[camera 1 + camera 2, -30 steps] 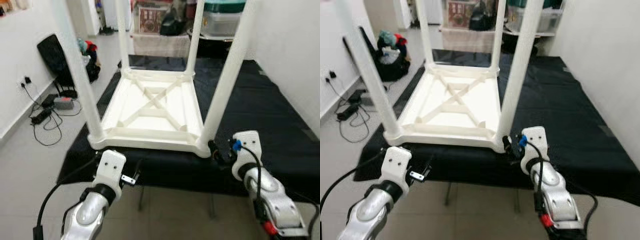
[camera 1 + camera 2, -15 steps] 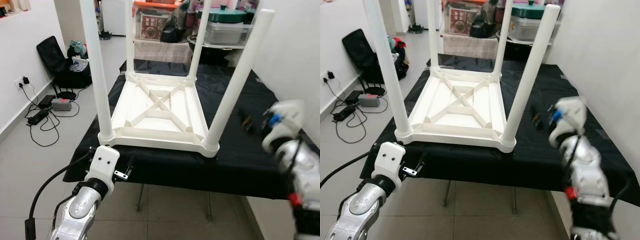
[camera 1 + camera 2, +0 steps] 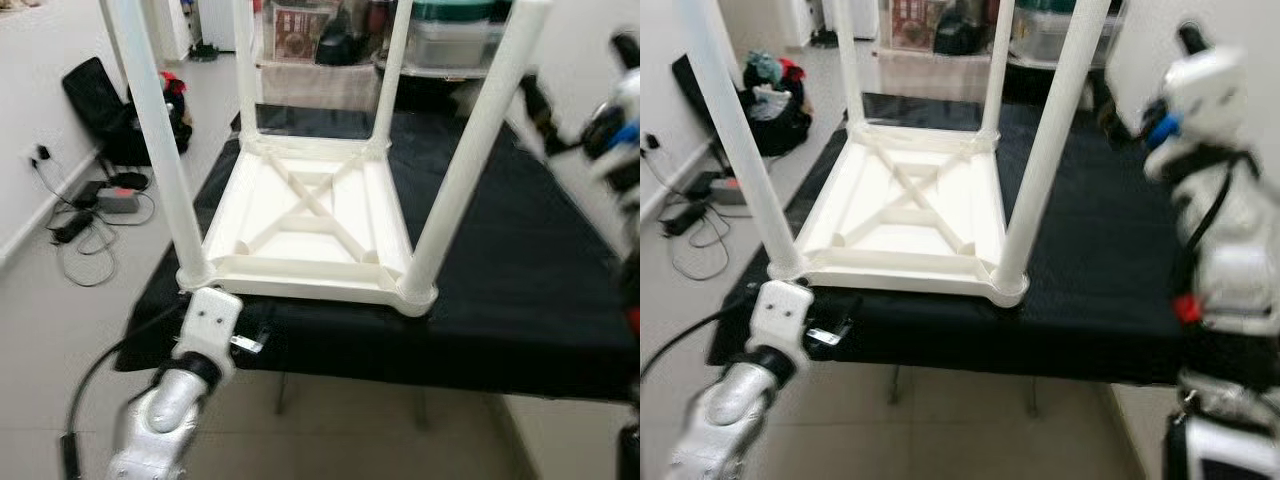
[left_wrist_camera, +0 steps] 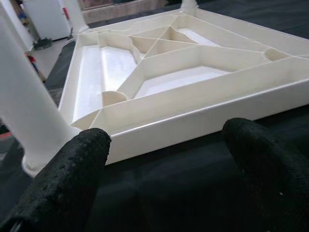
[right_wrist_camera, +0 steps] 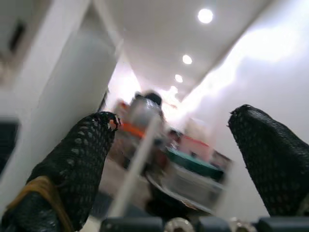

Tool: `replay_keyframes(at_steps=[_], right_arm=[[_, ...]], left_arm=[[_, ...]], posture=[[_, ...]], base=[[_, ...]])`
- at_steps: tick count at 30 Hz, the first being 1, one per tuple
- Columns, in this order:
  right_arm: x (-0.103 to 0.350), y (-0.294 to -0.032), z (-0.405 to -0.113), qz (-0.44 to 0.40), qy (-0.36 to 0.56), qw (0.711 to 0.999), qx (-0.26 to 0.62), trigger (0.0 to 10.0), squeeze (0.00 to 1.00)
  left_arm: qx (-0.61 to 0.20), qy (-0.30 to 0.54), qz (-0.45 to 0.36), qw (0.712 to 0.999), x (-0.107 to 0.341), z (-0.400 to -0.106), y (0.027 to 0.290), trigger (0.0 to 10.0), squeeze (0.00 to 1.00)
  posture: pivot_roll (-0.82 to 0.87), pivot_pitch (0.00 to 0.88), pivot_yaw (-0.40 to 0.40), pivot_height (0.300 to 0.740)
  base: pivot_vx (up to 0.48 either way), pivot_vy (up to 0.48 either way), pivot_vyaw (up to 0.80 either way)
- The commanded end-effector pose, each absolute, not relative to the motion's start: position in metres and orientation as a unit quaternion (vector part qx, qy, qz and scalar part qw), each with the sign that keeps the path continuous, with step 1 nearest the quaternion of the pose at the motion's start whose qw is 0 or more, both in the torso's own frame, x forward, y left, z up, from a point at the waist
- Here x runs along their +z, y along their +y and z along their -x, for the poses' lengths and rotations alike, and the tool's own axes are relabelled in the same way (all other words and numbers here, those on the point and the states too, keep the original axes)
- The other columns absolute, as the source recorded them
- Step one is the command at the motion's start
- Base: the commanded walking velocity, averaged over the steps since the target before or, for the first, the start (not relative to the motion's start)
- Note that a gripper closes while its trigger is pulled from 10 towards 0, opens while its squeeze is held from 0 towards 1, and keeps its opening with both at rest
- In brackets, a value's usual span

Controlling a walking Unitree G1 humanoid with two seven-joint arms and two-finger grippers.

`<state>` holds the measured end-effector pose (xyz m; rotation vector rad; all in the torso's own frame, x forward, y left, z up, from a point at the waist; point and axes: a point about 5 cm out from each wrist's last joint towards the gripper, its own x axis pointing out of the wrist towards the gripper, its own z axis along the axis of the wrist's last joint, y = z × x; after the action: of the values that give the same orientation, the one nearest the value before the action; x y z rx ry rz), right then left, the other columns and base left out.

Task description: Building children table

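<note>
Upturned table on cloth-covered bench; bag left; bins behind.

Light: bright, even indoor; ceiling spots glare.
Blur: right arm smeared; fingers out of focus.

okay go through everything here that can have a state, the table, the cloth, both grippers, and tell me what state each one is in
White plastic children's table: upside down on the cloth, four legs screwed in and pointing up.
Black cloth: spread flat over the work surface.
Left gripper: open, low at the table's near edge.
Right gripper: open, raised beside the near right leg.
</note>
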<state>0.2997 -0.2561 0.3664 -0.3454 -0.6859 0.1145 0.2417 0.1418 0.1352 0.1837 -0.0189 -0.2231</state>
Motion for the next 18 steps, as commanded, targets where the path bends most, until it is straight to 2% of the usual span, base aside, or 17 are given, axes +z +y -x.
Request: replay_keyframes(at_steps=[1, 3, 5, 6, 7, 9, 10, 11, 12, 14, 15, 16, 18], right_arm=[[0.377, -0.251, -0.295, 0.127, -0.357, 0.921, 0.091, 10.0, 0.00], [0.386, -0.235, -0.288, 0.012, -0.373, 0.903, 0.213, 10.0, 0.00], [0.386, -0.235, -0.288, 0.012, -0.373, 0.903, 0.213, 10.0, 0.00], [0.391, -0.227, -0.279, -0.064, -0.384, 0.874, 0.289, 10.0, 0.00], [0.391, -0.227, -0.279, -0.064, -0.384, 0.874, 0.289, 10.0, 0.00], [0.398, -0.214, -0.261, -0.113, -0.403, 0.822, 0.386, 10.0, 0.00], [0.398, -0.214, -0.261, -0.113, -0.403, 0.822, 0.386, 10.0, 0.00], [0.398, -0.205, -0.255, -0.071, -0.395, 0.812, 0.425, 10.0, 0.00], [0.387, -0.193, -0.254, 0.040, -0.361, 0.820, 0.443, 10.0, 0.00], [0.363, -0.181, -0.257, 0.205, -0.289, 0.812, 0.464, 10.0, 0.00], [0.363, -0.181, -0.257, 0.205, -0.289, 0.812, 0.464, 10.0, 0.00], [0.362, -0.180, -0.261, 0.258, -0.273, 0.803, 0.463, 10.0, 0.00], [0.362, -0.180, -0.261, 0.258, -0.273, 0.803, 0.463, 10.0, 0.00]], left_arm=[[-0.110, -0.002, -0.086, 0.990, 0.131, -0.241, 0.142, 10.0, 0.00], [-0.109, -0.004, -0.085, 0.990, 0.132, -0.241, 0.142, 10.0, 0.00], [-0.109, -0.004, -0.085, 0.990, 0.132, -0.241, 0.142, 10.0, 0.00], [-0.108, -0.004, -0.084, 0.991, 0.132, -0.241, 0.142, 10.0, 0.00], [-0.108, -0.004, -0.084, 0.991, 0.132, -0.241, 0.142, 10.0, 0.00], [-0.108, -0.003, -0.083, 0.991, 0.133, -0.241, 0.143, 10.0, 0.00], [-0.108, -0.003, -0.083, 0.991, 0.133, -0.241, 0.143, 10.0, 0.00], [-0.109, -0.003, -0.082, 0.991, 0.133, -0.241, 0.143, 10.0, 0.00], [-0.110, -0.002, -0.082, 0.990, 0.133, -0.241, 0.143, 10.0, 0.00], [-0.112, -0.002, -0.082, 0.990, 0.133, -0.241, 0.143, 10.0, 0.00], [-0.112, -0.002, -0.082, 0.990, 0.133, -0.241, 0.143, 10.0, 0.00], [-0.113, -0.002, -0.082, 0.990, 0.132, -0.242, 0.143, 10.0, 0.00], [-0.113, -0.002, -0.082, 0.990, 0.132, -0.242, 0.143, 10.0, 0.00]], posture=[[-0.08, 0.008, -0.073, 0.740], [-0.07, 0.013, -0.078, 0.740], [-0.07, 0.013, -0.078, 0.740], [-0.07, 0.017, -0.077, 0.740], [-0.07, 0.017, -0.077, 0.740], [-0.08, 0.020, -0.068, 0.740], [-0.08, 0.020, -0.068, 0.740], [-0.08, 0.020, -0.068, 0.740], [-0.08, 0.020, -0.066, 0.740], [-0.08, 0.020, -0.063, 0.740], [-0.08, 0.020, -0.063, 0.740], [-0.08, 0.020, -0.063, 0.740], [-0.08, 0.020, -0.063, 0.740]], base=[[0.000, 0.000, 0.00], [0.000, 0.000, 0.00], [0.000, 0.000, 0.00], [0.000, 0.000, 0.00], [0.000, 0.000, 0.00], [0.000, 0.000, 0.00], [0.000, 0.000, 0.00], [0.000, 0.000, 0.00], [0.000, 0.000, 0.00], [0.000, 0.000, 0.00], [0.000, 0.000, 0.00], [0.000, 0.000, 0.00], [0.000, 0.000, 0.00]])
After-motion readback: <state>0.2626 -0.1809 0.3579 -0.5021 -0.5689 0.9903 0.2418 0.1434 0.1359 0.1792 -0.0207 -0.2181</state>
